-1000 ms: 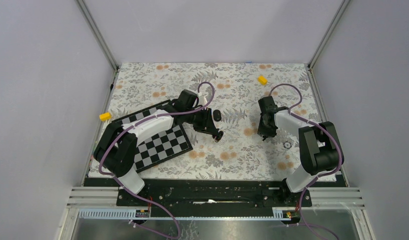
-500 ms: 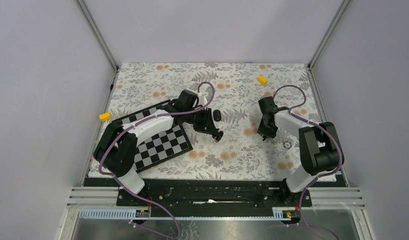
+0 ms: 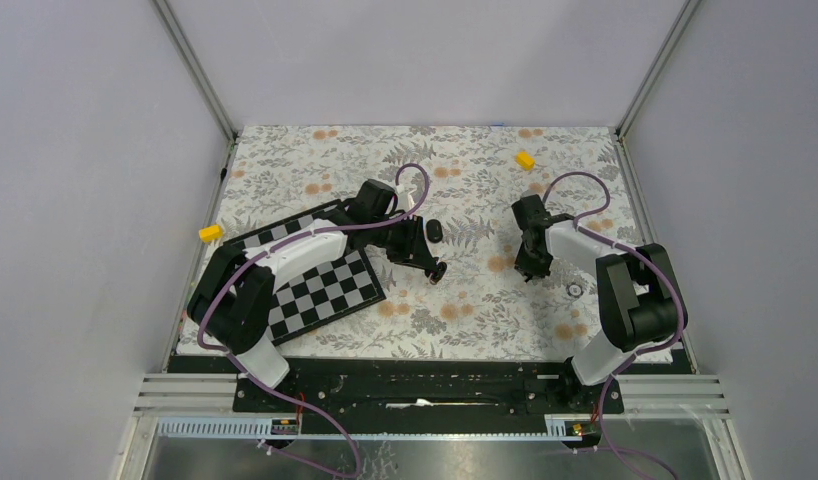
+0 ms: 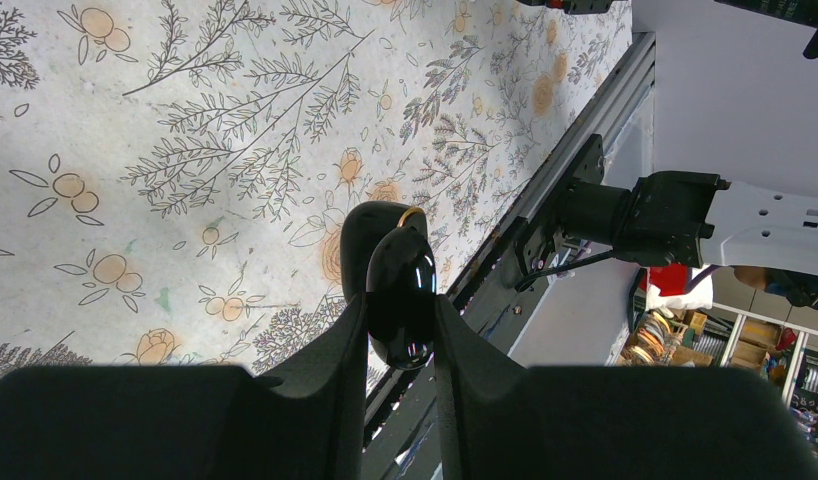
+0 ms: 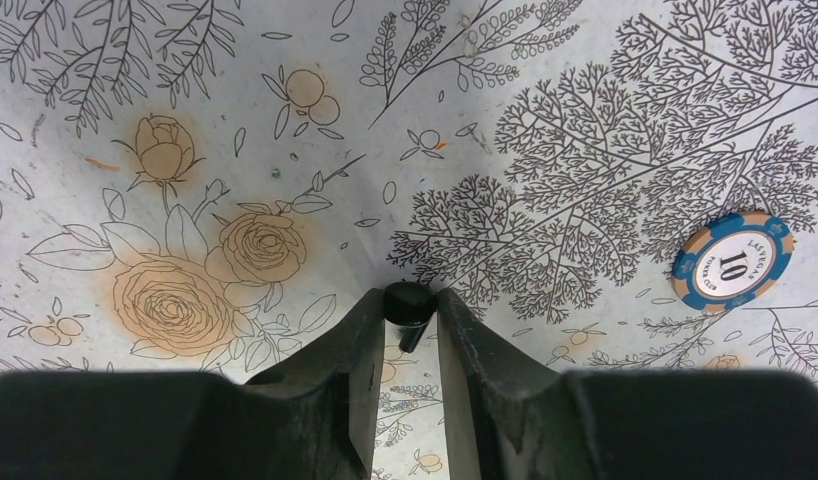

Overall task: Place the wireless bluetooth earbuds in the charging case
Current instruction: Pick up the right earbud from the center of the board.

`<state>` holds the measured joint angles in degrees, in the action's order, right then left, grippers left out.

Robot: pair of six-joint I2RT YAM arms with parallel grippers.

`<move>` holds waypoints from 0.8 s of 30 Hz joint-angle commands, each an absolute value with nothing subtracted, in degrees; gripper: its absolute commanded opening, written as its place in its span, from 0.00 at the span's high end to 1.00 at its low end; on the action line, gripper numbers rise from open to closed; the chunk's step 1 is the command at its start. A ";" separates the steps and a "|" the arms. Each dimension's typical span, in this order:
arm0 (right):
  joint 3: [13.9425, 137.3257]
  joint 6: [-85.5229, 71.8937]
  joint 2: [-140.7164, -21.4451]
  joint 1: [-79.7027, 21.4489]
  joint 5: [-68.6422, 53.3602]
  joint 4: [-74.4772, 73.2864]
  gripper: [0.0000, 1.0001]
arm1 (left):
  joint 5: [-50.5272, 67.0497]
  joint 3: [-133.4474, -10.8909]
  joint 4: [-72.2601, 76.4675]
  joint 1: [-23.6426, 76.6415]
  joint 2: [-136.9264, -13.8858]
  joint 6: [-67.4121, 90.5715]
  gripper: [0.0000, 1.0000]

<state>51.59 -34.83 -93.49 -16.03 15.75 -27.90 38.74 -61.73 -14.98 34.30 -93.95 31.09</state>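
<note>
From above you have two arms on the bench, one checkerboard and two yellow blocks: one just off the checkerboard's far left corner, the other well to its right, toward the far edge. The left gripper sits just off the checkerboard's right edge with the one charging case at its tip. A single small black object lies a little farther back from the checkerboard – you cannot tell what it is from here. The right gripper hangs well right of the checkerboard; what it carries is too small to see in this view.

On your left wrist camera the jaws are narrow and clamped on the case, which stands between the fingertips with its lid swung up behind it and an orange spot showing at the hinge end.

On your right wrist camera you see one earbud – pinched between the two fingertips, jaws nearly together, above the floral cover. One blue-and-orange poker chip lies to the right of that gripper, apart from it.
</note>
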 commanded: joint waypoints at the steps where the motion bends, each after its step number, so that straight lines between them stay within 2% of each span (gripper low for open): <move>1: 52.65 -36.63 -93.71 -16.66 17.79 -30.23 0.69 | 39.20 -62.46 -13.51 34.62 -93.63 30.32 1.00; 12: 51.01 -30.12 -90.00 -16.79 13.00 -25.36 0.76 | 39.40 -62.21 -13.49 34.63 -93.63 30.22 1.00; 17: 47.47 -26.42 -82.17 -17.04 11.11 -20.50 0.79 | 40.52 -67.55 -21.00 34.63 -97.85 28.20 1.00; 24: 42.14 -23.07 -67.31 -18.81 8.29 -12.81 0.80 | 42.45 -70.20 -23.02 34.57 -99.87 27.43 1.00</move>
<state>44.14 -26.24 -75.46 -17.06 10.79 -18.83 39.42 -66.41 -21.21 34.35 -99.13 29.47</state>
